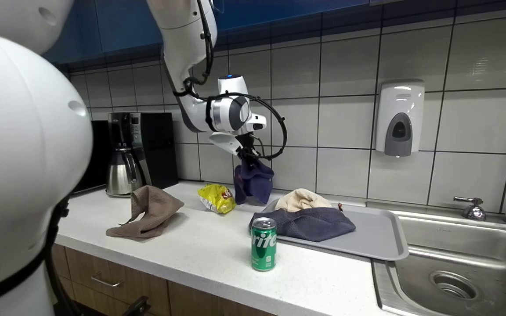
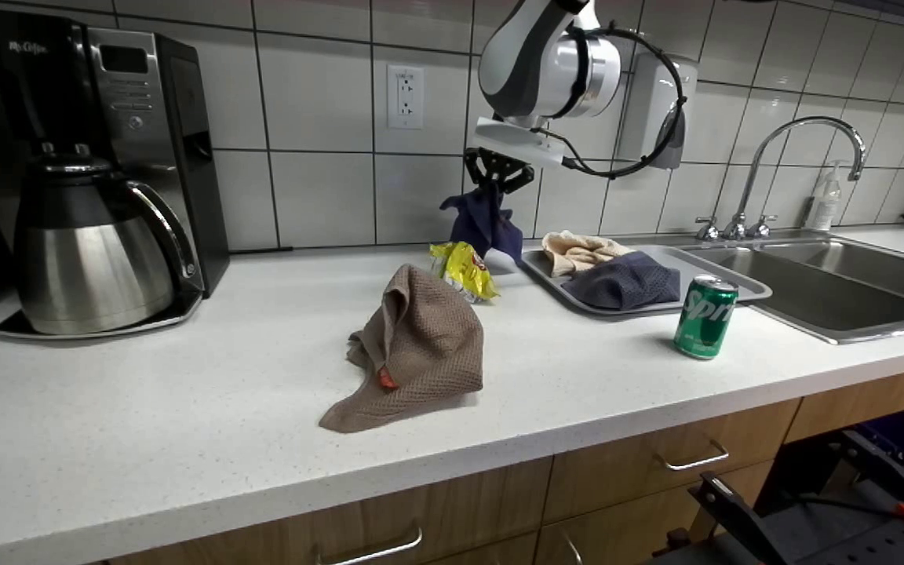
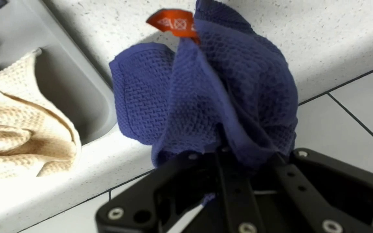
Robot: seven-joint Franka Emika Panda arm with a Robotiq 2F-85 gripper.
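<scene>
A purple-blue cloth [image 1: 253, 182] with an orange tag [image 3: 175, 23] hangs from my gripper [image 2: 493, 184], which is shut on its bunched upper part. Folds of the cloth hide the fingertips in the wrist view. Whether its lower end touches the counter, I cannot tell. Beside it lies a crumpled yellow bag [image 2: 462, 269], in both exterior views. Close by is a grey tray [image 1: 374, 228] bearing a cream cloth [image 3: 28, 139] and a dark grey-blue cloth [image 1: 312, 224]. A brown cloth [image 2: 428, 337] is heaped on the counter.
A green Sprite can [image 1: 264, 245] stands upright in front of the tray. The steel sink [image 1: 450, 263] and its tap lie past the tray. At the opposite end is a coffee maker [image 2: 99, 267]. A tiled wall [image 1: 345, 118] with a soap dispenser [image 1: 400, 118] rises behind.
</scene>
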